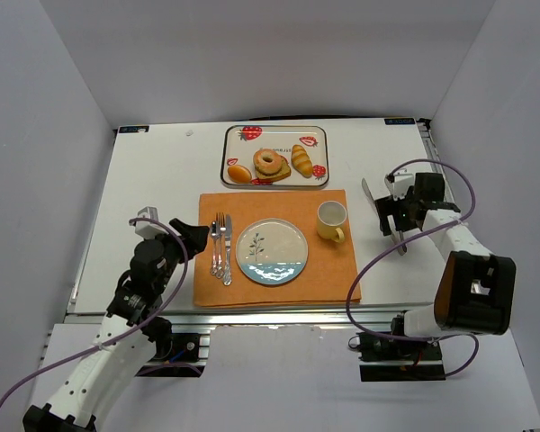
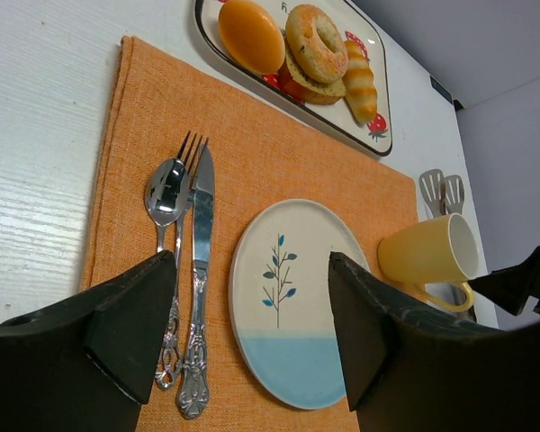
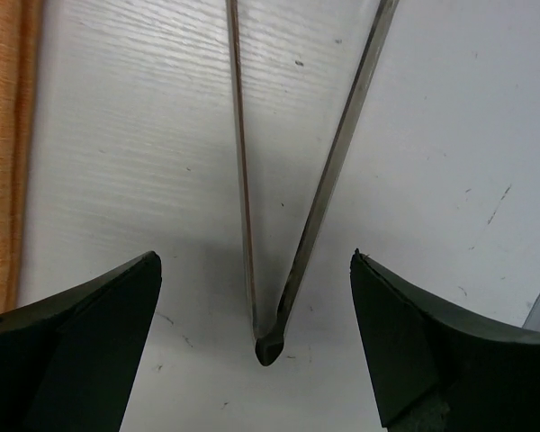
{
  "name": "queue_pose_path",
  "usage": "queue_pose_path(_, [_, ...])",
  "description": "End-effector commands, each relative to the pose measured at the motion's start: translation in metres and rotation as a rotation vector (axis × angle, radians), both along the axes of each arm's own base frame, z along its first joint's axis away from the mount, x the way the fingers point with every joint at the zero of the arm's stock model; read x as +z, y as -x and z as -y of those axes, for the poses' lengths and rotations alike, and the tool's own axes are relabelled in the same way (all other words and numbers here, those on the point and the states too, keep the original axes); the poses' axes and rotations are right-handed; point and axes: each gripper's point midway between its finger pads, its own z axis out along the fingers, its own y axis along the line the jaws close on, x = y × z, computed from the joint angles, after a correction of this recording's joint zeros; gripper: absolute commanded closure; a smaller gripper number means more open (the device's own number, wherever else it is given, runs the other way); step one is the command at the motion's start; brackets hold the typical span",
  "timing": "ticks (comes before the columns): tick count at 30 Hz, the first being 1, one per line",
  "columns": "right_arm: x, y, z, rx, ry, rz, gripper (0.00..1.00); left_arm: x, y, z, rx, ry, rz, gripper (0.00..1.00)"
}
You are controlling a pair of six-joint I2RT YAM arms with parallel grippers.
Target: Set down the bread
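The golden-brown bagel (image 1: 268, 162) lies on a flat brown bread slice (image 1: 285, 172) in the strawberry-print tray (image 1: 319, 131) at the back. Both also show in the left wrist view, the bagel (image 2: 317, 40) on top of the slice (image 2: 317, 90). My left gripper (image 1: 196, 236) is open and empty at the left edge of the orange placemat (image 1: 333, 274). In its wrist view the left gripper (image 2: 252, 333) hangs over the cutlery and the plate (image 2: 292, 306). My right gripper (image 1: 393, 216) is open over metal tongs (image 3: 333, 171) lying on the table. The right gripper (image 3: 254, 270) straddles their hinged end without touching.
The tray also holds an orange bun (image 1: 239, 173) and a striped roll (image 1: 301, 162). On the placemat are a blue-and-white plate (image 1: 272, 252), a yellow mug (image 1: 331, 220), and a fork, spoon and knife (image 1: 220, 247). White walls enclose the table.
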Motion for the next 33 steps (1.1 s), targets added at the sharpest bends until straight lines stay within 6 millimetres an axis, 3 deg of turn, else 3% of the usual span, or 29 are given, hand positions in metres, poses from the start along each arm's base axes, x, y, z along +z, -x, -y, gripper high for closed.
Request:
queue_pose_path(1, [-0.004,-0.019,0.014,-0.087,0.047,0.051,0.11,0.003,-0.001,0.003,-0.016,0.010,0.011,0.22])
queue_pose_path(6, [-0.045,-0.016,0.013,-0.050,0.046,-0.049,0.14,0.000,-0.004,0.006,-0.023,0.012,0.006,0.22])
queue_pose_path(10, [-0.060,-0.018,0.010,-0.028,0.024,-0.087,0.20,0.001,-0.006,0.007,-0.022,0.017,0.006,0.22])
queue_pose_path(13, [-0.070,-0.019,0.013,-0.024,-0.022,-0.139,0.34,0.002,-0.006,0.005,-0.012,0.010,0.005,0.22])
queue_pose_path(16, [-0.078,-0.013,0.012,0.001,-0.054,-0.183,0.40,0.001,-0.005,0.004,-0.008,0.007,0.003,0.22])
queue_pose_path(21, [-0.090,0.000,0.010,0.052,-0.108,-0.239,0.69,0.001,-0.006,0.004,-0.008,0.012,0.005,0.22])
queue_pose_path(25, [-0.061,-0.011,0.007,0.124,-0.096,-0.126,0.80,0.002,-0.006,0.004,-0.009,0.009,0.001,0.22])
queue_pose_path(27, [-0.023,-0.025,0.001,0.175,-0.100,-0.017,0.81,0.002,-0.006,0.005,-0.010,0.009,-0.001,0.22])
queue_pose_path(31, [0.047,-0.049,-0.016,0.287,-0.086,0.145,0.71,0.002,-0.007,0.005,-0.010,0.019,0.003,0.22])
queue_pose_path(33, [0.067,-0.052,-0.032,0.336,-0.094,0.165,0.69,0.002,-0.007,0.005,-0.006,0.028,0.006,0.22])
